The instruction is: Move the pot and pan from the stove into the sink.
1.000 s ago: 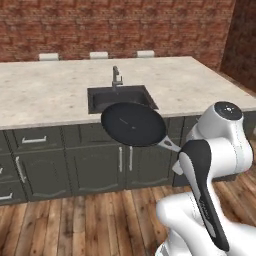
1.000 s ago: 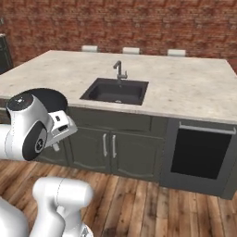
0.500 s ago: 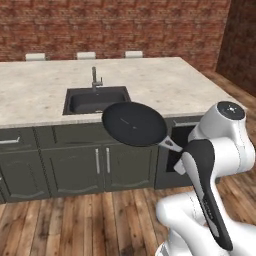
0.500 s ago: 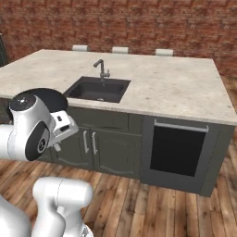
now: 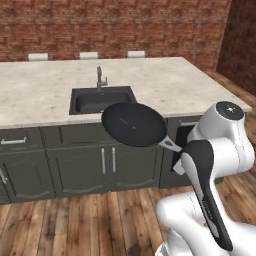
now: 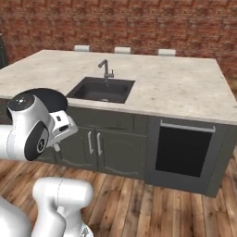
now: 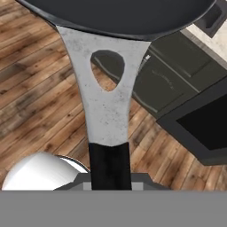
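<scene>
Over the wooden floor in front of the island cabinets, in the left base view, the pan [image 5: 134,124] hangs in the air, carried by the arm. It is a shallow round black disc with a thin rim, its open face turned up and toward the camera. Its long handle runs down and to the right, silver where it leaves the rim, and disappears behind the white forearm. So the long axis goes from upper left at the bowl to lower right at the handle. The bowl overlaps the cabinet front just below the sink [image 5: 101,100], a dark recessed basin set in the pale stone counter [image 5: 40,90], with a small grey faucet [image 5: 100,79] at its back rim.

From the right base view, only a dark arc of the pan [image 6: 52,97] shows behind the white joint of the arm, low at the left and in front of the cabinets. The sink [image 6: 102,89] lies further right and back, with a black appliance door [image 6: 184,150] beside the cabinets.

Along the hand view, the handle rises straight from the bottom centre: black grip, then a speckled silver neck with a teardrop hole, widening into the black bowl [image 7: 124,13] at the top edge. The gripper [image 7: 109,177] pinches the black grip of the handle.
</scene>
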Robot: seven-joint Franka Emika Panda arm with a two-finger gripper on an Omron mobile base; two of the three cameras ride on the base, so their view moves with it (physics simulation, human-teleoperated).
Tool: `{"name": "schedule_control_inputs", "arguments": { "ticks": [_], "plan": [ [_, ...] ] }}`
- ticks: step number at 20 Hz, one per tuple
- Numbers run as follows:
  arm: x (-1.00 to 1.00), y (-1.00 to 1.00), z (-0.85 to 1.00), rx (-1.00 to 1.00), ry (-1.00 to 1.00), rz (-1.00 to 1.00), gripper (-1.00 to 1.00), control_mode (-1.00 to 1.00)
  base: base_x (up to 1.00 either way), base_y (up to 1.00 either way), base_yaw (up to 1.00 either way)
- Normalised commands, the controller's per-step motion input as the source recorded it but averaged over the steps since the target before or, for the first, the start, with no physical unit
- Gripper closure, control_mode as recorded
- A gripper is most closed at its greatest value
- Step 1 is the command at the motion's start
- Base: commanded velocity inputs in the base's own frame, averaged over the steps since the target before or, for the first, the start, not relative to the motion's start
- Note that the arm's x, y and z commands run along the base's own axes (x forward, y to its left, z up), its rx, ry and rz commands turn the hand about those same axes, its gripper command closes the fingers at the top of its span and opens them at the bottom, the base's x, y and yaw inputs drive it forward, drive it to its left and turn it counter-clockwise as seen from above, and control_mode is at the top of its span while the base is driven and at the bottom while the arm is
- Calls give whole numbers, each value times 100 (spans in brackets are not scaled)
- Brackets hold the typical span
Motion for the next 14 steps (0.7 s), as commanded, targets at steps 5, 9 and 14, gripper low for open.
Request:
{"name": "schedule_control_inputs", "arguments": {
  "ticks": [5, 9, 14],
  "plan": [
    [0, 0, 0, 0, 0, 0, 100, 100, 3, 35, -2],
    [0, 0, 0, 0, 0, 0, 100, 100, 7, 0, 0],
    [0, 0, 0, 0, 0, 0, 100, 100, 58, 0, -2]
  ]
}}
